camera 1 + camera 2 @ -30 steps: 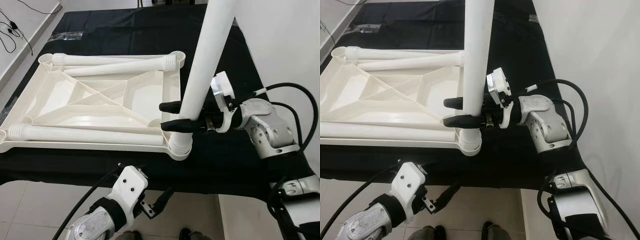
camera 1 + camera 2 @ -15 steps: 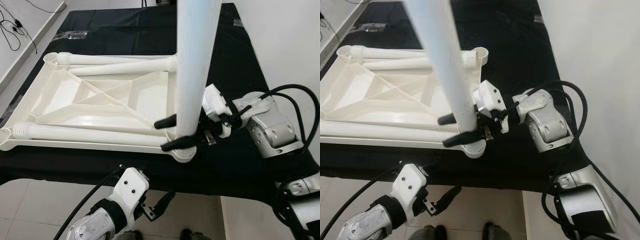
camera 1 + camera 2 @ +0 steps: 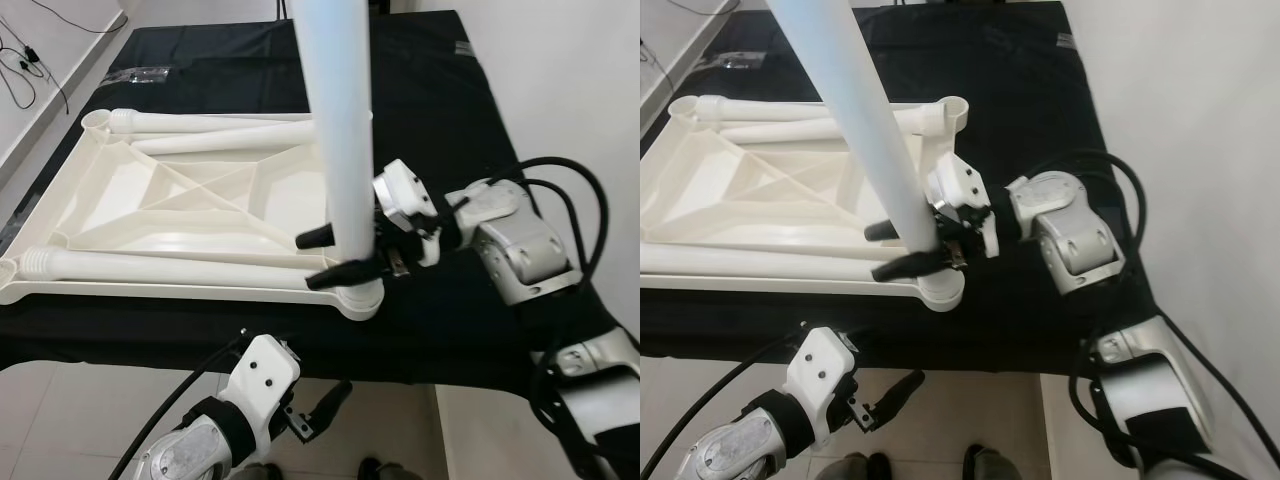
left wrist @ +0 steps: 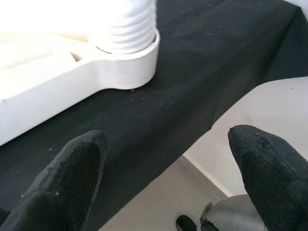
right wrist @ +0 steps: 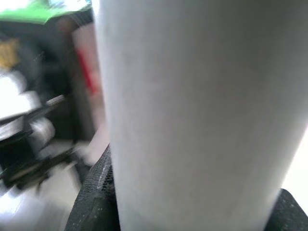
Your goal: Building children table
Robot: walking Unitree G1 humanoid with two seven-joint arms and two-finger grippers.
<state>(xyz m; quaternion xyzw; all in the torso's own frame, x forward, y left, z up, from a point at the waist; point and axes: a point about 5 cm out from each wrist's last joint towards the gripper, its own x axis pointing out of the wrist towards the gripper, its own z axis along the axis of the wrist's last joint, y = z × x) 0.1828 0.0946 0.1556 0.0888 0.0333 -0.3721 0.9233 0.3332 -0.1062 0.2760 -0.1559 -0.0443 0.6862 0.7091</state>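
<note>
Tabletop panel [image 3: 180, 200], white plastic and turned underside up, lies on the black cloth [image 3: 450, 120] and stops short of the near edge. One leg [image 3: 340, 150] stands upright in the socket [image 3: 362, 300] at the panel's near right corner, its ribbed foot seated in the collar as far as I can judge; whether it is pushed fully home I can't tell from here. Three more legs [image 3: 170, 268] lie loose inside the panel, one along the near rim and two along the far rim, so by my reckoning the build is about a quarter done, with three sockets left to fill.

From the right side, the right gripper [image 3: 330, 257] has its two black fingers closed round the standing leg just above the socket, one finger on each side, holding it vertical. In the right wrist view the pale tube fills the gap between the pads.

Below the cloth's near edge, the left gripper [image 4: 163, 168] hangs idle, its fingers spread wide with nothing between them, pointed up towards that same corner socket.
</note>
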